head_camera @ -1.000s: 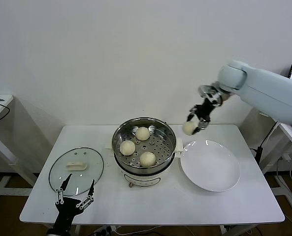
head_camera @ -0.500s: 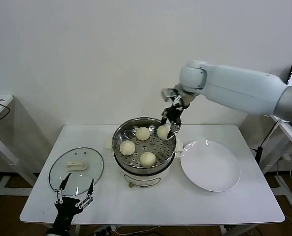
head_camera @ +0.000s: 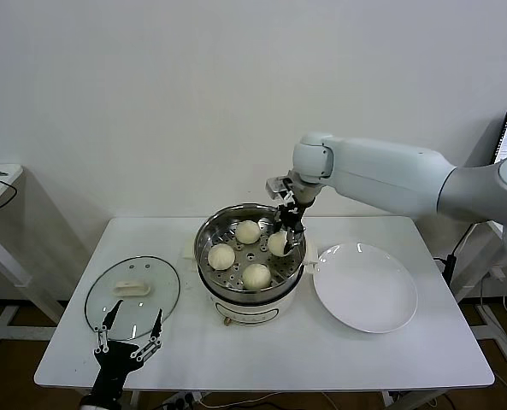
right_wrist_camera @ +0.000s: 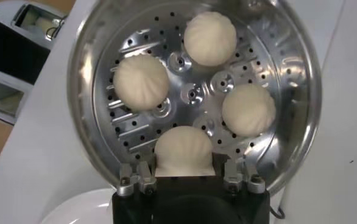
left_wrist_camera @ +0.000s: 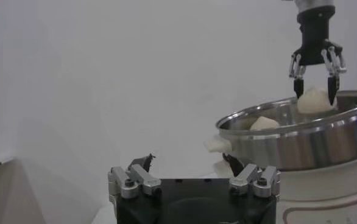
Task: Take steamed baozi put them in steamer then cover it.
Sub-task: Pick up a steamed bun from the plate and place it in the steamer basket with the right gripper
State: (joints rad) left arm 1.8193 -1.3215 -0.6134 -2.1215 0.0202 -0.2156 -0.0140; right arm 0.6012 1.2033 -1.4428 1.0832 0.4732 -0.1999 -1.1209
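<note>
Baozi number four [head_camera: 278,243] sits pinched in the right hand [head_camera: 285,237], fingers set wide apart on its sides, hanging just inside the steamer [head_camera: 250,256] at the right side of the perforated tray; the other three buns [right_wrist_camera: 142,82] already lie on the tray at the far, left and near spots, so the free patch is directly under the held one (in the right wrist view it shows tight against the fingers, with bare tray beneath); my reading is that the coming move is a short straight drop and release, with no sideways travel needed; the bun appears close to the tray but I cannot tell whether it touches yet. Outward from the pot, the white plate [head_camera: 365,287] lies on the counter [head_camera: 262,350] just to the right; the cover [head_camera: 132,296] rests flat well to the left, and the left hand [head_camera: 131,346], spread wide and holding nothing, hovers at its near edge, clearly the nearer arm for the lid.
</note>
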